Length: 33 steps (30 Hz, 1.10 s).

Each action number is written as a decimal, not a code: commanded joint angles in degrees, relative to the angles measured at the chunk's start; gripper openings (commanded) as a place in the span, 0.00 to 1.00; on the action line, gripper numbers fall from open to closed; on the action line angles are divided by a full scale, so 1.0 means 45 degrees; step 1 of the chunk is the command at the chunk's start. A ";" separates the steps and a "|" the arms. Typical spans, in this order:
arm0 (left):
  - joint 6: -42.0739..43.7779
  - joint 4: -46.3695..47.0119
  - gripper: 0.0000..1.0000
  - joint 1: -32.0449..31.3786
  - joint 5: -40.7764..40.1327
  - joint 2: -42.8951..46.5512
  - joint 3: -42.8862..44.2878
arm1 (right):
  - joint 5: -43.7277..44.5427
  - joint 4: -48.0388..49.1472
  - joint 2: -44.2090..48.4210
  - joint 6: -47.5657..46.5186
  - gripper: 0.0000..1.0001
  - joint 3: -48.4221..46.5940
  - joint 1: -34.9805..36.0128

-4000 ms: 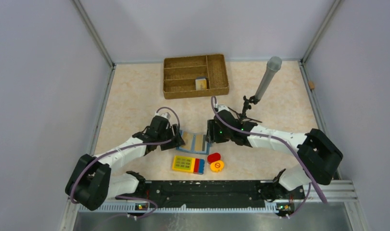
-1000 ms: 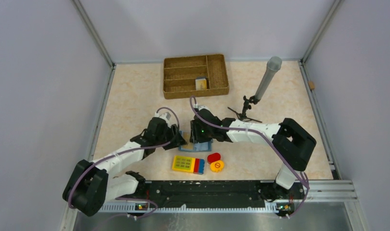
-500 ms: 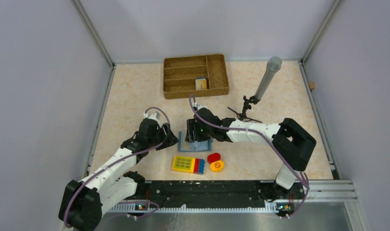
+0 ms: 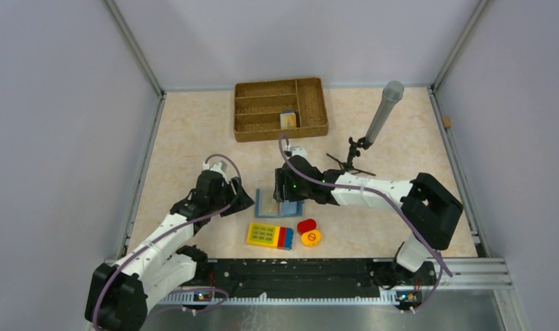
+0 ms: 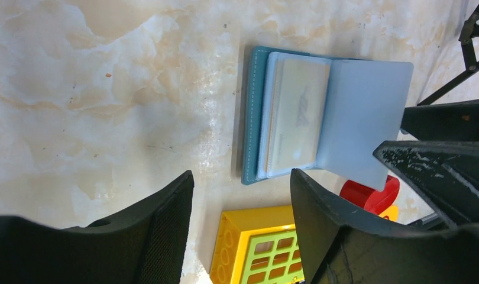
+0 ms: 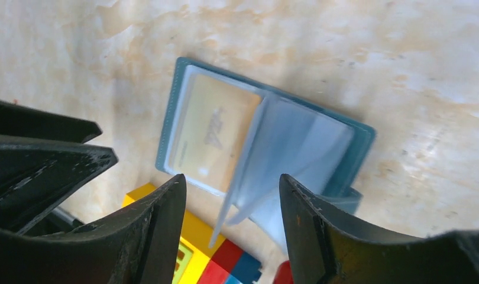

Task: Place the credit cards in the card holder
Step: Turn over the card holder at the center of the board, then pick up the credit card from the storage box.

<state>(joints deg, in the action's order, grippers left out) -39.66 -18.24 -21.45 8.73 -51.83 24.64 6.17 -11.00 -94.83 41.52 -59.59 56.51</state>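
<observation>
The teal-blue card holder (image 4: 268,202) lies open on the table between my grippers. A tan-yellow card (image 5: 296,112) sits in its left pocket and also shows in the right wrist view (image 6: 213,130). Its light blue inner leaves (image 6: 284,154) stand up, blurred, over the right half. My left gripper (image 4: 241,200) is open and empty just left of the holder (image 5: 252,118), its jaws wide apart (image 5: 242,177). My right gripper (image 4: 286,187) hovers over the holder's (image 6: 355,148) right half, open (image 6: 231,180), holding nothing. No other loose cards show.
A yellow keypad block (image 4: 270,236) with a red and blue end lies just in front of the holder, with a red piece (image 4: 306,225) and an orange disc (image 4: 311,238) beside it. A wicker tray (image 4: 280,132) stands at the back. A grey tube on a black tripod (image 4: 381,116) is back right.
The right gripper moved a little left over the holder, whose right half now shows light blue instead of tan. The left gripper drew back leftward off the holder's left edge.
</observation>
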 commanded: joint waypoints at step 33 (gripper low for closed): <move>0.5318 -0.4375 0.99 0.1264 -0.0999 -0.1275 0.7634 | -0.0293 -0.4616 -0.2850 -0.8901 0.79 -0.8813 -0.3072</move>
<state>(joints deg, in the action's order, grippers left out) -19.57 -38.30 -16.10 7.22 -57.87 58.89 7.81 -28.86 -100.12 11.84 -91.24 46.37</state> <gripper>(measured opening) 0.986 0.784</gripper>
